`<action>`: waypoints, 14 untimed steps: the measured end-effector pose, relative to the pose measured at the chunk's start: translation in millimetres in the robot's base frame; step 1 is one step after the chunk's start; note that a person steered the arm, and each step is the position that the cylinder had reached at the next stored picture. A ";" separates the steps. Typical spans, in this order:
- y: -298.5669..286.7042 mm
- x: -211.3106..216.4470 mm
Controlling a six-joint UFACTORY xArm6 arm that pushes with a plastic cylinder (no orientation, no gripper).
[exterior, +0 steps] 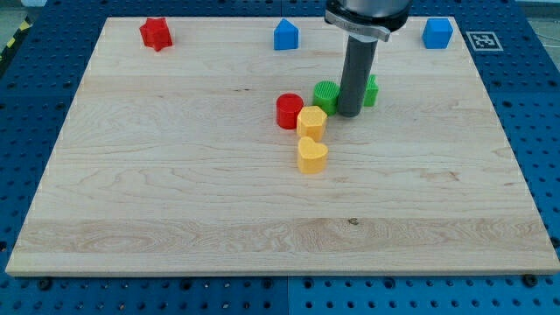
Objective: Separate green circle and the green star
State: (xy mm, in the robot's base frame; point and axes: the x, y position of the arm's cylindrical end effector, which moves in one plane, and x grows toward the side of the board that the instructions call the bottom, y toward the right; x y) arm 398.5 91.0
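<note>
The green circle [325, 94] sits near the board's middle top, just left of my rod. The green star [371, 90] shows only partly, behind the rod on its right side. My tip [349, 113] stands between the two green blocks, close to both; whether it touches either I cannot tell. A red circle [289, 111] lies left of the green circle. A yellow hexagon [311, 122] sits just below and between them, close to the red circle.
A yellow heart [311, 155] lies below the yellow hexagon. A red star [156, 33] is at the top left. A blue house-shaped block [286, 35] is at the top middle. A blue cube [437, 33] is at the top right. The wooden board [175, 192] rests on a blue perforated table.
</note>
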 end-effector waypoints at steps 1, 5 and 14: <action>0.0 -10.6; -14.4 -10.3; -102.1 -91.3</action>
